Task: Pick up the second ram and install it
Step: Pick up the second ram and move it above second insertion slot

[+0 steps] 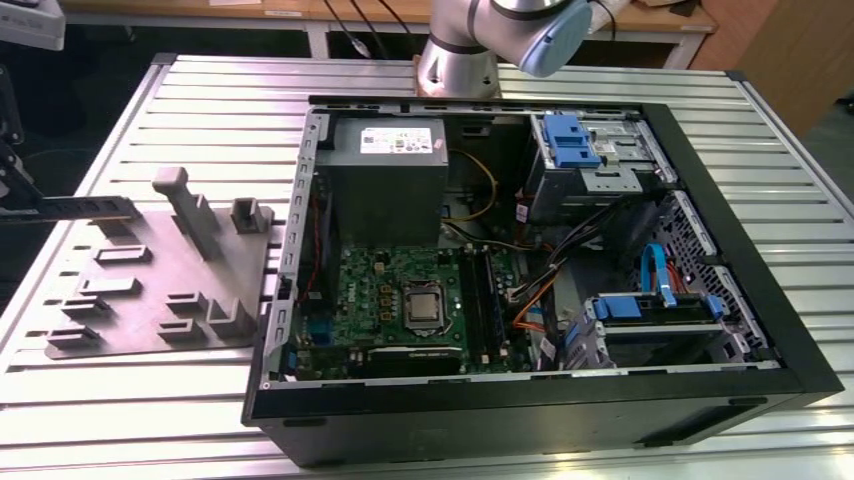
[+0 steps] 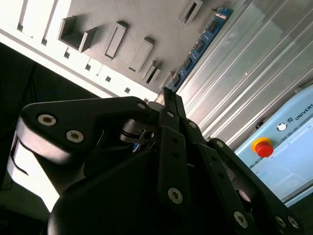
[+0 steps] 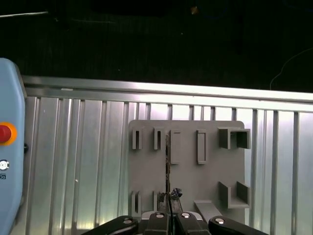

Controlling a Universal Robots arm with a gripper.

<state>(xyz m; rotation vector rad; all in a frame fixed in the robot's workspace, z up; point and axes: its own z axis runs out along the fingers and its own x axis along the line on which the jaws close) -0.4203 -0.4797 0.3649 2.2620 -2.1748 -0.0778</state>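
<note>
A ribbed metal counter (image 1: 160,100) carries an open computer case (image 1: 747,300) with its green motherboard (image 1: 374,290) and, toward the exterior view's left, a grey holder tray (image 1: 147,290); dark floor lies beyond the counter's edge. The second wrist view shows the pincer (image 2: 166,95) closed on one end of the second ram (image 2: 203,41), its chip side facing the camera. In the first wrist view the stick appears edge-on, a thin dark line over the tray. A pendant's red button (image 2: 264,147) sits nearby. The exterior view has the ram level at the tray's far-left corner.
</note>
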